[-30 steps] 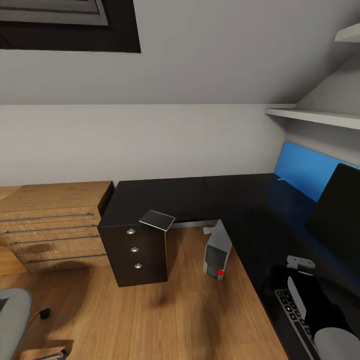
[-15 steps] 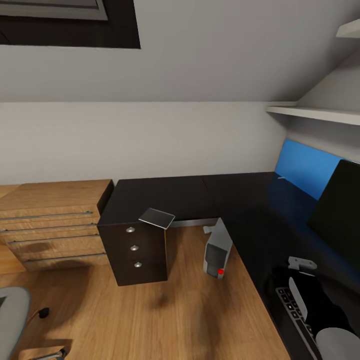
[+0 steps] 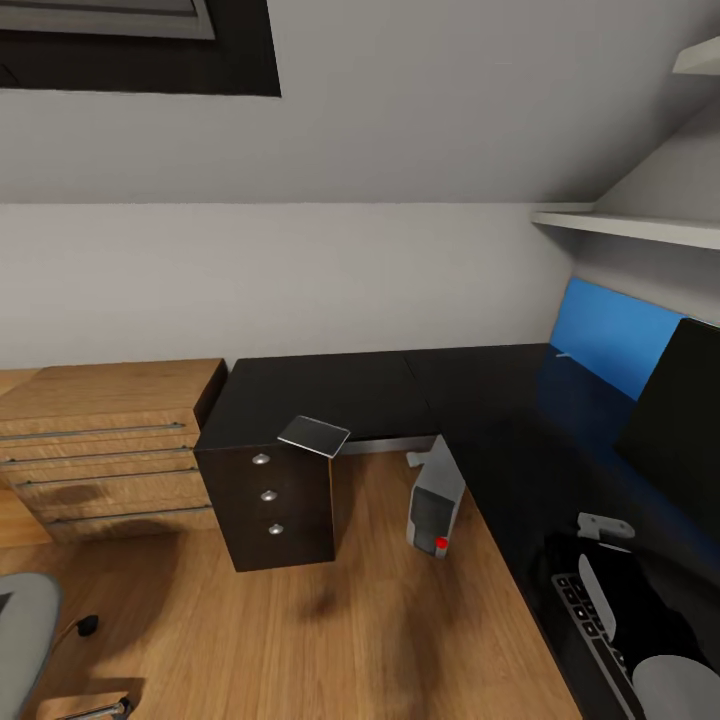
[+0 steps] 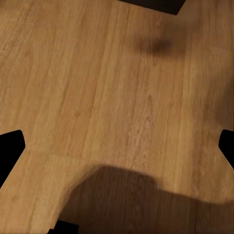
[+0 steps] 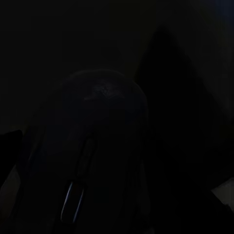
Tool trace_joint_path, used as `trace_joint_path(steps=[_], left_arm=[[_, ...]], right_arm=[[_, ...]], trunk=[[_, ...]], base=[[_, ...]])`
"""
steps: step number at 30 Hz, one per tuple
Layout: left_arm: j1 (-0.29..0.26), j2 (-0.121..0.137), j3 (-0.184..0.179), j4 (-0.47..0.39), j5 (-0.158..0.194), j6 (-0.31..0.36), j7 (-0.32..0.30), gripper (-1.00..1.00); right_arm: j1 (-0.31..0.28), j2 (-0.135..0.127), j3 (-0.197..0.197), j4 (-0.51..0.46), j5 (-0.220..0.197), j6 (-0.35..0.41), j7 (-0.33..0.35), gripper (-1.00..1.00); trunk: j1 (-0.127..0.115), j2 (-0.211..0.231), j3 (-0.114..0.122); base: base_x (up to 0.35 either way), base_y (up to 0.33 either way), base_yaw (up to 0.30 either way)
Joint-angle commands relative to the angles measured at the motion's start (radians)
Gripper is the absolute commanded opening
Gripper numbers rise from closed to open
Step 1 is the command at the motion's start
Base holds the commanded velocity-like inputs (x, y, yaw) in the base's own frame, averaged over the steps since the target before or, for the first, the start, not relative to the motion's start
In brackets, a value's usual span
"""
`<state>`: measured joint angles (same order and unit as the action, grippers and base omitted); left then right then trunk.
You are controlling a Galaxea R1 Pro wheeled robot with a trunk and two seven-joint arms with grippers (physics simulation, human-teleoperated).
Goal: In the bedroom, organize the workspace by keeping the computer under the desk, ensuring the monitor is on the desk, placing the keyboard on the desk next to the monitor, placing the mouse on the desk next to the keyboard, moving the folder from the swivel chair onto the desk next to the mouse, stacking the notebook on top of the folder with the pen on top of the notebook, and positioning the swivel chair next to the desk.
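Observation:
The black-topped desk (image 3: pixel 400 390) runs along the wall and turns down the right side. The monitor (image 3: pixel 680 430) stands on it at the right edge, with the keyboard (image 3: pixel 590 625) in front of it. The computer (image 3: pixel 435 500) stands on the floor under the desk. A thin white pen (image 3: pixel 562 355) lies by the blue back panel. The dark mouse (image 5: pixel 92 146) lies on the desk right under my open right gripper (image 5: pixel 117 165). My left gripper (image 4: pixel 117 146) hangs open over bare floor. The swivel chair's grey seat (image 3: pixel 20 640) shows at the lower left. The folder is out of view.
A thin flat grey slab (image 3: pixel 313 437) lies on the desk corner above the black drawer unit (image 3: pixel 275 500); I cannot tell whether it is the notebook. A light wooden drawer chest (image 3: pixel 100 450) stands left of the desk. White shelves (image 3: pixel 640 232) hang above the monitor.
The head view has shifted very slightly. None of the things and neither arm has visibly moved.

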<state>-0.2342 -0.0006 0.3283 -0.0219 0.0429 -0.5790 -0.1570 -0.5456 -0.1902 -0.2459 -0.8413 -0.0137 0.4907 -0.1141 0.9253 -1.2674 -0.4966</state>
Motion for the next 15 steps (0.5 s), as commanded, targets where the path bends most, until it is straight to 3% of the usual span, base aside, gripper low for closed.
trace_joint_path(steps=[1, 5, 6, 15], left_arm=[[0.000, 0.000, 0.008, 0.000, 0.005, -0.001, -0.010, 1.00], [0.000, 0.001, 0.009, 0.000, 0.005, -0.002, -0.011, 1.00], [0.000, 0.001, 0.009, 0.000, 0.005, -0.002, -0.012, 1.00], [0.000, 0.001, 0.008, -0.001, 0.005, -0.002, -0.012, 1.00]], right_arm=[[0.000, 0.000, 0.000, -0.002, -0.005, 0.005, -0.006, -1.00], [0.000, 0.000, 0.000, -0.002, -0.005, 0.005, -0.006, -1.00], [0.000, 0.000, 0.000, -0.002, -0.005, 0.005, -0.006, 1.00], [0.000, 0.000, 0.000, -0.004, -0.005, 0.005, -0.006, 1.00]], trunk=[[0.000, -0.001, -0.001], [0.000, -0.001, -0.001], [0.000, -0.001, -0.001], [0.000, -0.001, -0.001]], base=[[0.000, 0.000, 0.000], [0.000, 0.000, 0.000], [0.000, 0.000, 0.000], [0.000, 0.000, 0.000]])
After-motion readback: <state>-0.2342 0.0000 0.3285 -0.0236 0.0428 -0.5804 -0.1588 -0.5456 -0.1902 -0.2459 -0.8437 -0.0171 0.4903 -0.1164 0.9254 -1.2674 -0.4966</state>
